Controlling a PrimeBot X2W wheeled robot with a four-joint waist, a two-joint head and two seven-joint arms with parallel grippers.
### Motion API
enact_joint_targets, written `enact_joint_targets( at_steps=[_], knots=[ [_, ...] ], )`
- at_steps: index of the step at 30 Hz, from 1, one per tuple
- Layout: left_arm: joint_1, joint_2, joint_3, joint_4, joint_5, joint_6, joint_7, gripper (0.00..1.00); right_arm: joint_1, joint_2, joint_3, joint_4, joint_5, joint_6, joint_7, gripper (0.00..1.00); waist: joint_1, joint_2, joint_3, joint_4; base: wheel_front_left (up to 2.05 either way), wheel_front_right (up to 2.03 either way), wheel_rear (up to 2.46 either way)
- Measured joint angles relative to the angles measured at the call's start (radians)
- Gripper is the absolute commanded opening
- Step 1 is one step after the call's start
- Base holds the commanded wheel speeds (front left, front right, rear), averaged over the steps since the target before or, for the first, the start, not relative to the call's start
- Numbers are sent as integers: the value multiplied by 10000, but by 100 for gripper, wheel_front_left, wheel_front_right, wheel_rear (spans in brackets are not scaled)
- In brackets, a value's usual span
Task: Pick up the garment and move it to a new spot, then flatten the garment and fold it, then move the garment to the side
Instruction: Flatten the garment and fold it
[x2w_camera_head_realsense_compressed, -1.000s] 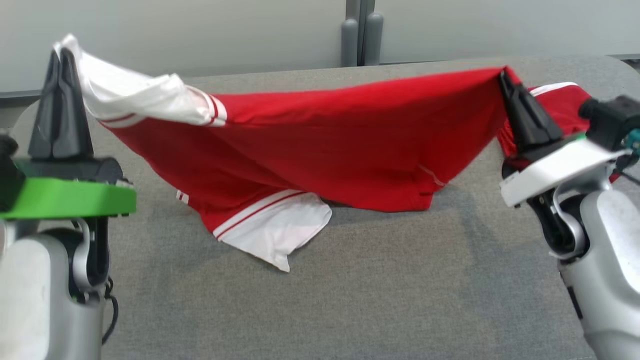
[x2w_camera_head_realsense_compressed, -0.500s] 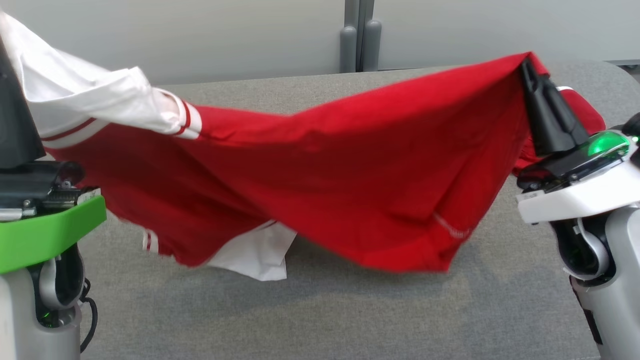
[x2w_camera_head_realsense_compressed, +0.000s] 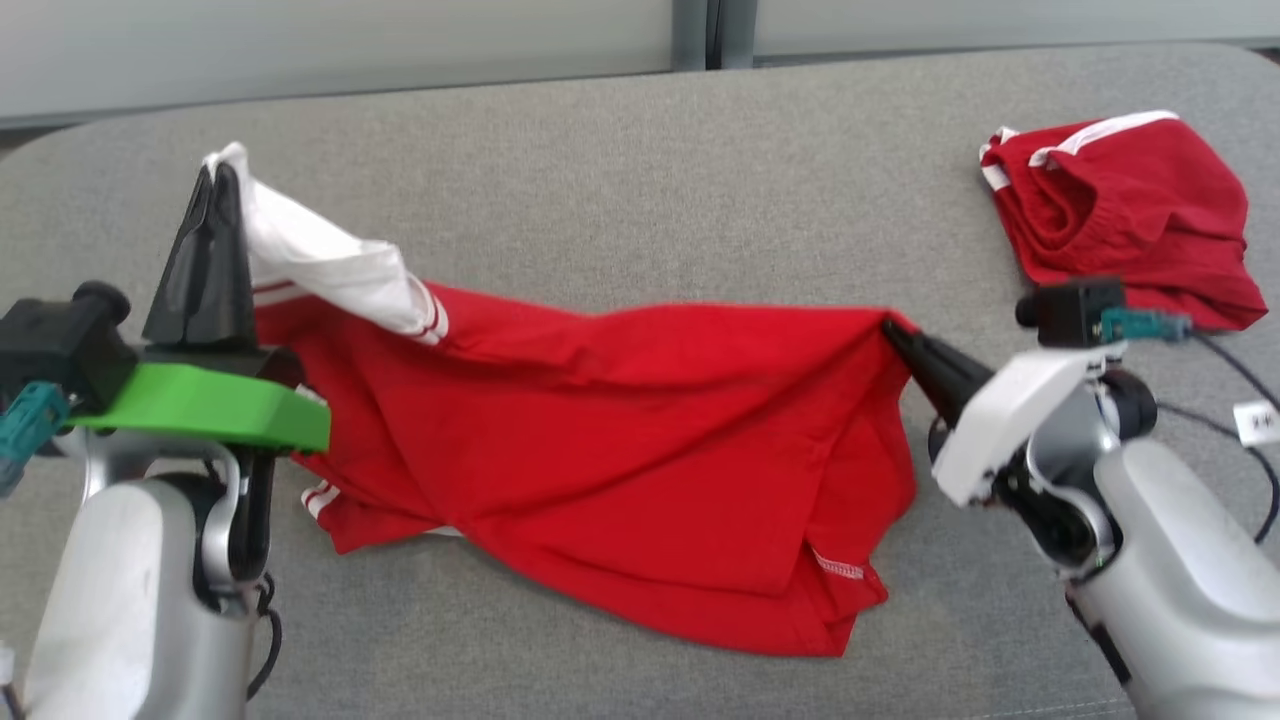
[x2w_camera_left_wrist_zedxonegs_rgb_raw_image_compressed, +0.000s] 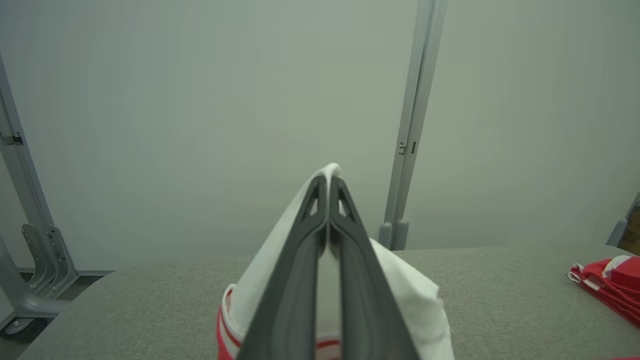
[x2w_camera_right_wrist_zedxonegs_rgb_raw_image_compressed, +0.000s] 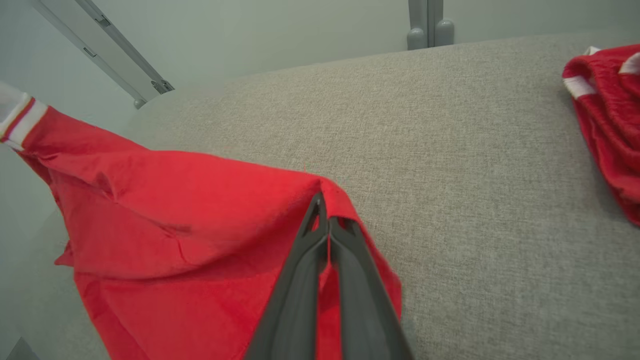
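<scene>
The garment is a red shirt with white sleeves and red-and-white striped cuffs. It hangs stretched between both grippers, and its lower part lies crumpled on the grey table. My left gripper is shut on the white sleeve at the left, fingers pointing up. In the left wrist view the left gripper pinches white cloth. At the right my right gripper is shut on the garment's red corner. The right wrist view shows the right gripper clamping red cloth.
A second red garment with white trim lies bunched at the table's far right, also seen as a red heap in the right wrist view. A grey wall with a post stands behind the table. Cables trail near the right arm.
Both grippers have come down with the garment, which was lifted high half a second ago; more of it now rests on the table. The head camera has tilted down.
</scene>
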Motion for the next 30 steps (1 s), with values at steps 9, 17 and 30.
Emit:
enact_joint_targets(
  at_steps=[9,17,30],
  knots=[
    [-887,-211,-67,880,-2,-90,-330,0,-1708,631,2,1298,-272,0,-6,42,0,0,901,151,0,0,0],
    [-1185,-282,142,1534,-56,-180,-1032,0,-2429,708,713,1900,-593,2,-550,100,1,0,1526,322,0,0,0],
    [-523,-468,888,2219,-556,-297,-1476,0,-1509,-31,1453,1383,-587,2,-2230,100,0,0,1293,-131,0,0,0]
  ],
)
